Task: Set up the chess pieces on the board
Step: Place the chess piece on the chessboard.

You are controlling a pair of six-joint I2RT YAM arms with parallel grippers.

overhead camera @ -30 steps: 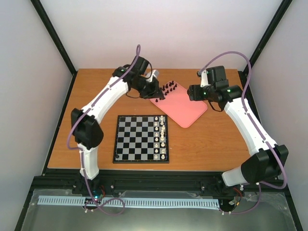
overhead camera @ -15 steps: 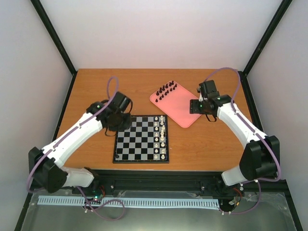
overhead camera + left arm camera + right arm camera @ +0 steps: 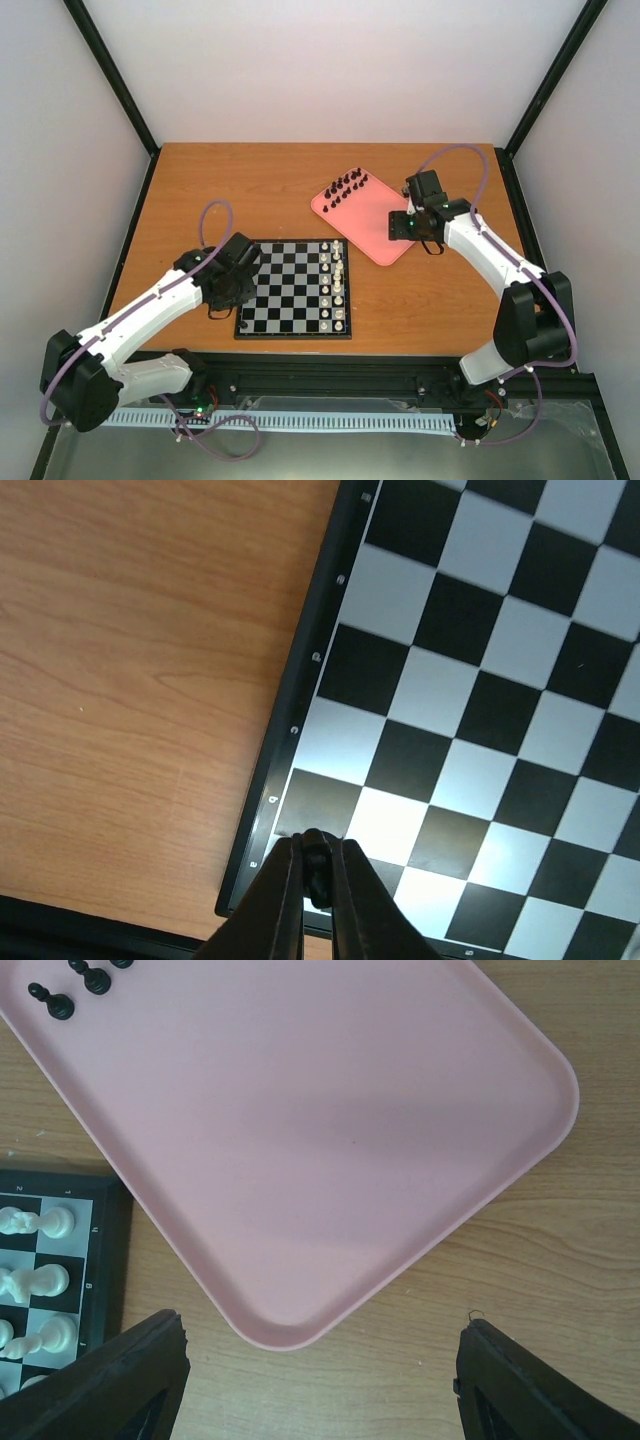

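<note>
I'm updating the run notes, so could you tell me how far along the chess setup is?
Done: the white pieces stand in two files along the right edge of the board. In hand: the left gripper is shut on one black piece above the board's near-left corner. Left: the other black pieces, except one already on the board, stand on the pink tray, where the open right gripper hovers holding nothing.

One board (image 3: 280,290), one pink tray (image 3: 385,228), sixteen white pieces (image 3: 48,1280) — black pieces (image 3: 52,1002) uncountable.

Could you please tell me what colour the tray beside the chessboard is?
The tray is plain pink; the right wrist view shows it best.
</note>
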